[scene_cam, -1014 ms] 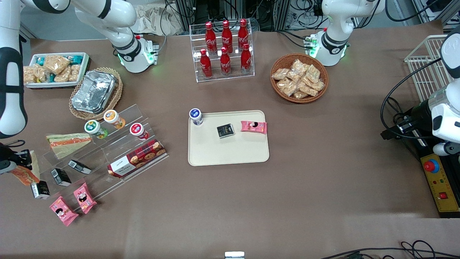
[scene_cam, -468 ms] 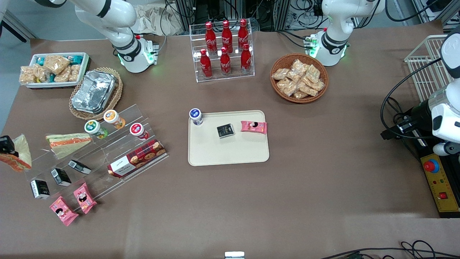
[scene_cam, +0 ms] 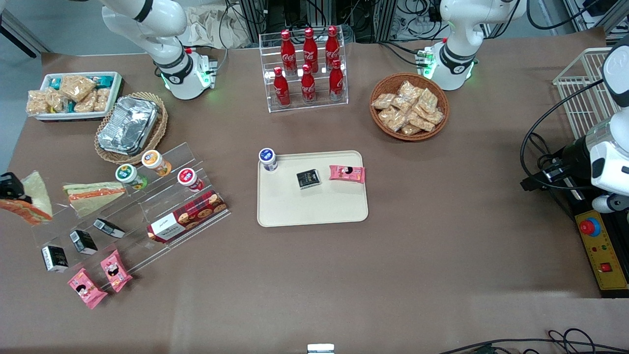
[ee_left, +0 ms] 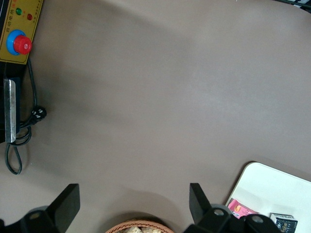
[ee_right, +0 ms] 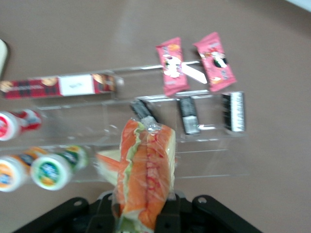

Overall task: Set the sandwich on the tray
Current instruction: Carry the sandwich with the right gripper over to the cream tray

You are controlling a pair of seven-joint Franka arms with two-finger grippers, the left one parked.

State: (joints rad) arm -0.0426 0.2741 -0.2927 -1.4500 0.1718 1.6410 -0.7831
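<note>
My right gripper [scene_cam: 11, 191] is at the working arm's end of the table, lifted above the clear acrylic display steps [scene_cam: 123, 216], and is shut on the sandwich [scene_cam: 30, 202]. The wrist view shows the clear-wrapped wedge [ee_right: 146, 170] with orange-red and green filling pinched between the fingers of the gripper [ee_right: 144, 213]. The cream-beige tray [scene_cam: 314, 209] lies mid-table and holds a blue-capped cup [scene_cam: 268, 159], a black pack [scene_cam: 308, 178] and a pink snack pack [scene_cam: 347, 173]. A corner of the tray [ee_left: 282, 189] shows in the left wrist view.
On the acrylic steps lie a flatter greenish wedge [scene_cam: 92, 195], three capped cups [scene_cam: 156, 162], a red biscuit box [scene_cam: 186, 216], black packs [scene_cam: 82, 241] and pink packs [scene_cam: 98, 280]. A foil container in a basket [scene_cam: 128, 125], a snack tray [scene_cam: 73, 94], a cola rack [scene_cam: 307, 69] and a snack basket [scene_cam: 409, 105] stand farther back.
My gripper with the sandwich rose off the steps and swung outward toward the table's end, then came slightly back toward the steps. The arm that was beside the snack tray has mostly left the view.
</note>
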